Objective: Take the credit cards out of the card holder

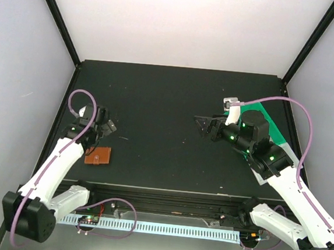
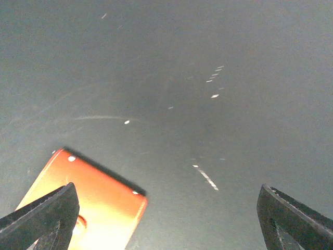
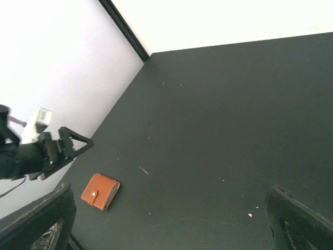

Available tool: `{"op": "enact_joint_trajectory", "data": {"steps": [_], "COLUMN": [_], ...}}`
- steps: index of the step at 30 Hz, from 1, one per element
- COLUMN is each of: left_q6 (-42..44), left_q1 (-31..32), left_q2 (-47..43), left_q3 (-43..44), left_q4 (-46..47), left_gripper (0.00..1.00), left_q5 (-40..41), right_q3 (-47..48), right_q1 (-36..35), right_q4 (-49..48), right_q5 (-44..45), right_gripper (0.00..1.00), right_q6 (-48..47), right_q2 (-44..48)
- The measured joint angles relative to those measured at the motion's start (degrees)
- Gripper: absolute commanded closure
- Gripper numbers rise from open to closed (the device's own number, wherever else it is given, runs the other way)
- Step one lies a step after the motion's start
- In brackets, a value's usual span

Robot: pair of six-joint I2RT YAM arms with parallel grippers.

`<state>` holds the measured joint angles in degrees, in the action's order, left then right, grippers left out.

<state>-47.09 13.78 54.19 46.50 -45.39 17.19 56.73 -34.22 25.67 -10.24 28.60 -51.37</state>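
Top view: the closed card holder [image 1: 97, 156] lies at about 7 o'clock on the table [image 1: 169, 96]. Its long axis runs roughly 9-to-3, and it sits just below the left gripper [image 1: 111, 126].

Left wrist: the fingers are spread wide and empty, with the holder at 7 o'clock.

Right wrist: the right gripper [image 3: 169, 191] is also spread wide and empty, with the holder at 8 o'clock, snap tab up.

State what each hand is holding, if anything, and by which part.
Nothing is held: the left hand and right hand are open and empty; the holder lies closed, ungripped.
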Motion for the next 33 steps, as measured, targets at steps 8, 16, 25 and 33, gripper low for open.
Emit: {"op": "enact_joint_trajectory", "data": {"steps": [8,16,25,33], "left_q6": [-4.68,-8.52,-8.0,-7.39], "left_q1": [-11.3,-16.48,-16.81,-10.8], "left_q2": [4.52,8.59,14.49,17.94], "left_q3": [-7.28,-12.81,-13.51,-11.96], "left_q4": [2.38,5.27,7.8,12.48], "left_gripper": [0.05,0.04,0.14,0.14], "left_q5": [-7.41,-9.53,-13.18,-15.47], "right_q3": [0.0,-0.15,-1.18,-1.18], "right_q1": [0.0,0.0,0.0,0.0], "right_q4": [0.07,1.11,1.38,1.73], "right_q5": [-2.03,-1.88,-1.88,-0.63], "right_gripper": [0.0,0.0,0.0,0.0], "right_q6": [-0.28,-1.53,-1.62,-2.03], "right_q2": [-0.07,-0.07,-0.2,-0.26]}}
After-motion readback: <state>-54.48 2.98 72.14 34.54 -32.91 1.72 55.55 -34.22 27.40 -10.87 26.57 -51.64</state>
